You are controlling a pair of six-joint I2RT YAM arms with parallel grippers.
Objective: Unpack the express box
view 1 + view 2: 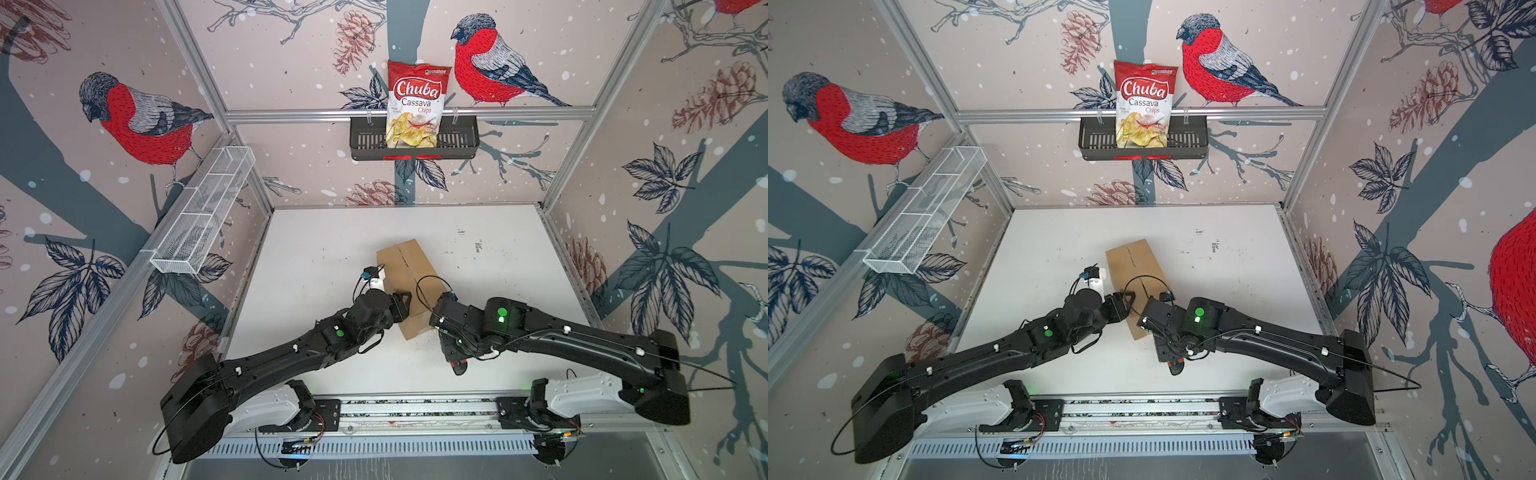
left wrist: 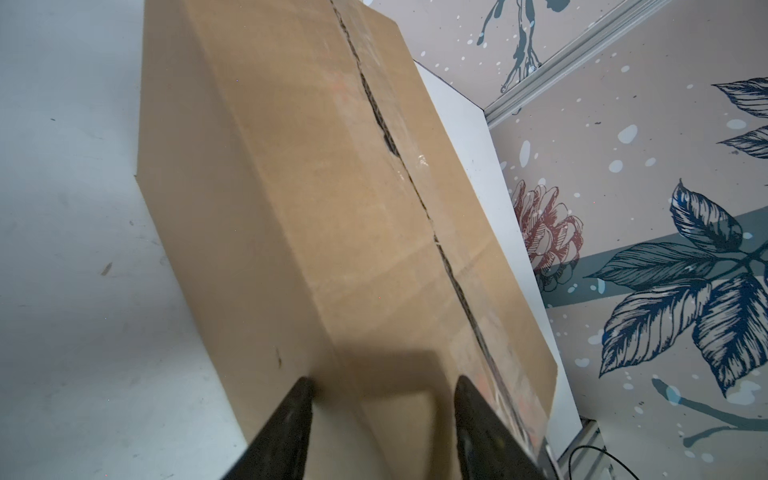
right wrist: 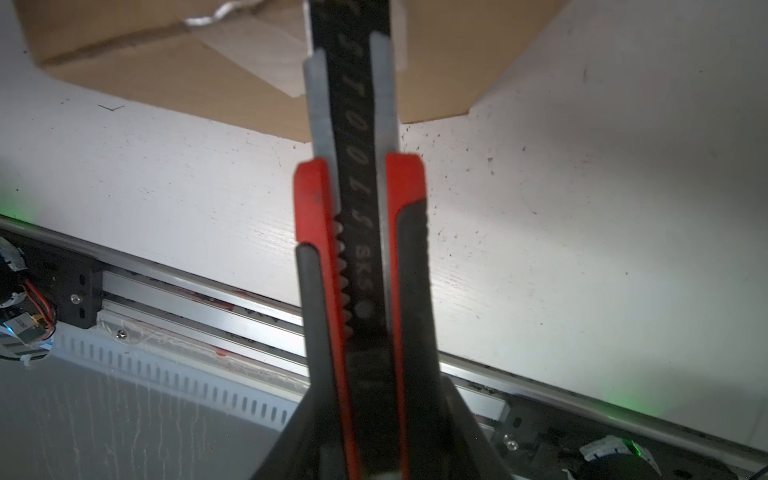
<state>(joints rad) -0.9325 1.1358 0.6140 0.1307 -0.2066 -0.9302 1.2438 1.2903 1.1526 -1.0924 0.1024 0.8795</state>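
Oblong matte-brown express box (image 1: 405, 270), jagged seam — ribbed red-black utility knife (image 3: 361, 249)

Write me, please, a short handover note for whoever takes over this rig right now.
Left gripper: jaws straddle the express box at its near end; clamped or not, unclear.
Right gripper: shut on a red-black utility knife, tip toward the box.
Box lies on the white table, flaps closed.
Done: top seam looks slit.
To do: open flaps, empty it.

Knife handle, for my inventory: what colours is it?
Red and black; the knife shows best in the right wrist view.
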